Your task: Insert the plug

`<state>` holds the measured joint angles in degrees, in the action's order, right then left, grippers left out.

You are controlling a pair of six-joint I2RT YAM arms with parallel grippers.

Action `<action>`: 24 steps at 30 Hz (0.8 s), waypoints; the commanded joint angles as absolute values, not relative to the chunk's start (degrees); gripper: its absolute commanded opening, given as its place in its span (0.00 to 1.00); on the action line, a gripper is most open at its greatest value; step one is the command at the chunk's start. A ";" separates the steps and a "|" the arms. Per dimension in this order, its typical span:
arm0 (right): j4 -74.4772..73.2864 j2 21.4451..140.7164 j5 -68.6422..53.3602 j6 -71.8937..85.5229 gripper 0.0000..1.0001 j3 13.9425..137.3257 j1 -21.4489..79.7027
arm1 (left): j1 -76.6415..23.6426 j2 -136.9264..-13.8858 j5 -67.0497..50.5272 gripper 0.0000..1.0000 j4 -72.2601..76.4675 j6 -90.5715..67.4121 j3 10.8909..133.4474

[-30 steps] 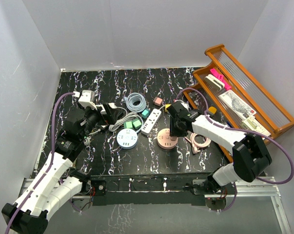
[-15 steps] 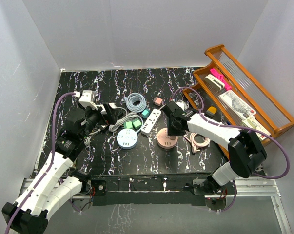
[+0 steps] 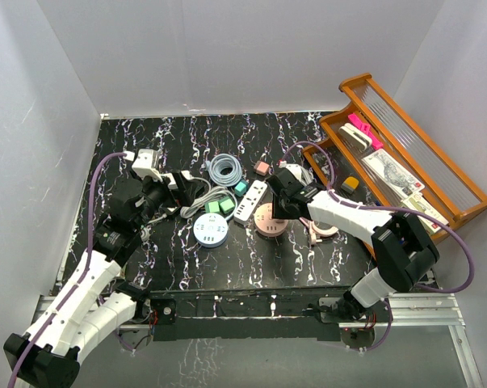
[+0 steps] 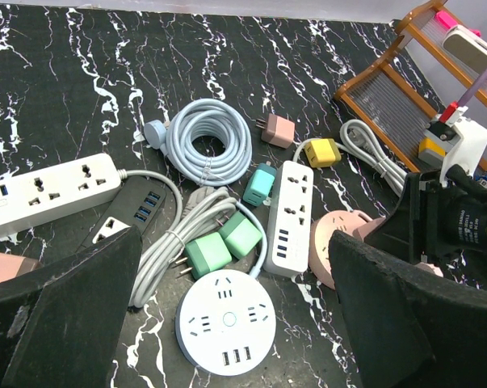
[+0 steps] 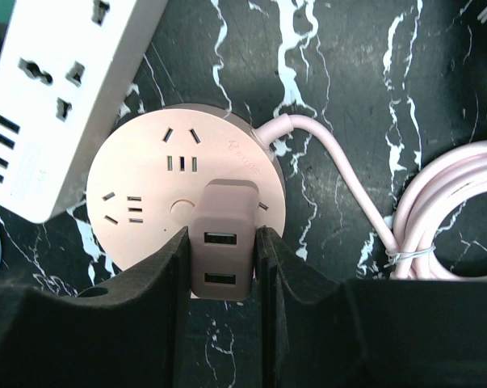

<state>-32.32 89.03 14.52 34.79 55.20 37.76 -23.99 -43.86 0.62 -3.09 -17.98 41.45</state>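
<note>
Right pincer (image 5: 224, 260): it was closed on the pink plug (image 5: 224, 206), one foam pad on each side.
Task's thing: the plug stood upright on the near rim of the round pink socket (image 5: 158, 174), its two USB ports facing the wrist camera; whether its pins were seated could not be told.
Right wrist only: the grip and the plug showed here; in the top view the arm hid them and only the socket's disc was visible.
Left pincer (image 4: 231, 275): it was wide open and holding nothing, hanging above the clutter.
Left wrist view: it showed a round white socket (image 4: 227, 319), two green adapters (image 4: 207, 255) and a grey-blue cable coil (image 4: 211, 141).
Edges: the pink socket lay just beside the white power strip (image 5: 57, 89); its cord ran right to a pink coil (image 5: 445, 194).
Open room: the top view showed bare table (image 3: 186, 137) in the far half and along the near edge; a wooden rack (image 3: 421, 153) lined the right side.
</note>
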 commanded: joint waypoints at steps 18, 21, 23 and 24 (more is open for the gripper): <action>-55.56 87.64 13.76 34.05 0.00 57.14 37.72 | -23.82 -45.59 -0.46 0.98 -2.14 -17.53 41.66; -54.74 87.69 13.26 34.10 0.16 57.18 37.78 | -23.86 -46.43 -1.31 0.98 -2.00 -17.49 41.79; -54.20 87.77 13.47 34.22 0.32 58.17 37.71 | -23.82 -47.12 -2.01 0.98 -2.11 -17.45 41.88; -53.80 87.57 13.85 34.27 0.37 58.97 37.77 | -23.82 -47.48 -2.44 0.98 -2.11 -17.41 41.81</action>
